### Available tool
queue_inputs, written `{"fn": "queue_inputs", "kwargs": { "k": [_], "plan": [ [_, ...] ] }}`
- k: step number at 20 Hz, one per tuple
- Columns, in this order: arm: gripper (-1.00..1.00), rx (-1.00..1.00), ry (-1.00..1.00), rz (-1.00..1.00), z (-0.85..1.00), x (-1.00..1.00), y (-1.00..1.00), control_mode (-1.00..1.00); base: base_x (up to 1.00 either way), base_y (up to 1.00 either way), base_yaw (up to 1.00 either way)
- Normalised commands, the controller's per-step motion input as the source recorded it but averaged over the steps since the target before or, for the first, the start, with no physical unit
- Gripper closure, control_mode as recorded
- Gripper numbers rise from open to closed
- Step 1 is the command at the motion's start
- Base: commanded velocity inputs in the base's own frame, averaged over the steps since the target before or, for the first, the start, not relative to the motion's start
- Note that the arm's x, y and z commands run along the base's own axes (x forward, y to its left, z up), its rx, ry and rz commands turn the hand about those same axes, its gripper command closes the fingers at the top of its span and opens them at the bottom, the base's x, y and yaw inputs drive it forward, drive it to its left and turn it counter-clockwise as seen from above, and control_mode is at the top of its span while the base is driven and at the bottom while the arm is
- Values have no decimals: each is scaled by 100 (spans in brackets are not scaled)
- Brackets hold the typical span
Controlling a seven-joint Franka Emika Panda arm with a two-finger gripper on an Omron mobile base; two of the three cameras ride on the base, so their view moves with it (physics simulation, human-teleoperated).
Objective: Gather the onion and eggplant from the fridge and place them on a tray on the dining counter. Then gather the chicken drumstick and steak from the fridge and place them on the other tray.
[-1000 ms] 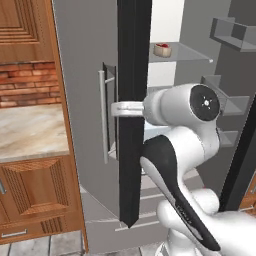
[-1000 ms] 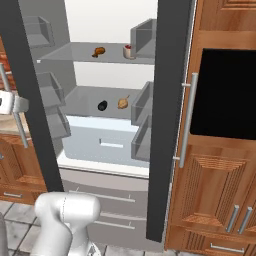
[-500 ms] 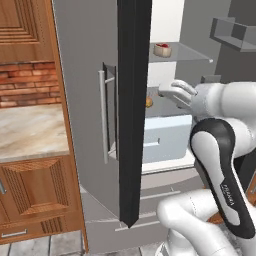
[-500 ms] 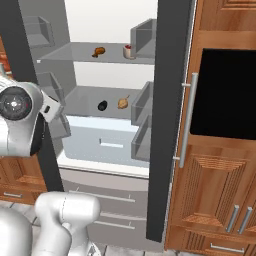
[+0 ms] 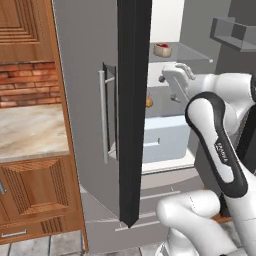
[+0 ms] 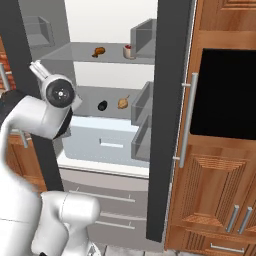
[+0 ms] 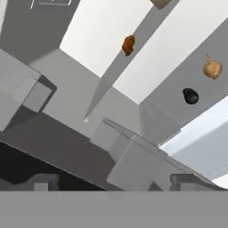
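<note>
1. The fridge stands open, all smooth pale grey panels with a black seam. A long silver bar handle sits left of centre in the left base view. Hard, glossy surfaces everywhere, nothing to take hold of there.
2. In the right base view, the chicken drumstick lies on the upper glass shelf, upper middle of the frame. It's a small golden-brown lump, darker at one end. My guess: light, a bit greasy and rounded, so it could roll. Pinching across the fat middle looks safest.
3. Just right of it sits a small red-and-white item, too tiny to name for sure.
4. One shelf down, centre of the frame, is the eggplant, a dark glossy blob. Probably smooth-skinned and slippery but firm; I'd grip across the widest part.
5. Right beside it, apart from it, is the onion: tan, round, with a little stalk. Papery skin and a hard body, I reckon, so a squeeze across the middle rather than the stalk.
6. Below them is a pale blue drawer, boxy and matte.
7. The tool has its two dark tips spread wide at the bottom of the hand view, holding nothing, well short of the shelves.
</note>
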Motion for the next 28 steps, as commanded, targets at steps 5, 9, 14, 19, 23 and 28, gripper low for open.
{"fn": "queue_inputs", "kwargs": {
  "k": [5, 9, 14, 19, 23, 28],
  "plan": [
    [-100, 16, 17, 0, -1, 97, 3, -100, 0, 0, 0],
    [-100, 18, 14, 4, -12, 91, 20, -100, 0, 0, 0],
    [-100, 17, 11, 5, -17, 74, 32, -100, 0, 0, 0],
    [-100, 13, 6, 10, -7, 28, 39, -100, 0, 0, 0],
    [-100, 8, 1, 17, 0, -1, 42, -100, 0, 0, 0],
    [-100, 5, 0, 19, 0, -16, 51, -100, 0, 0, 0]
  ]
}}
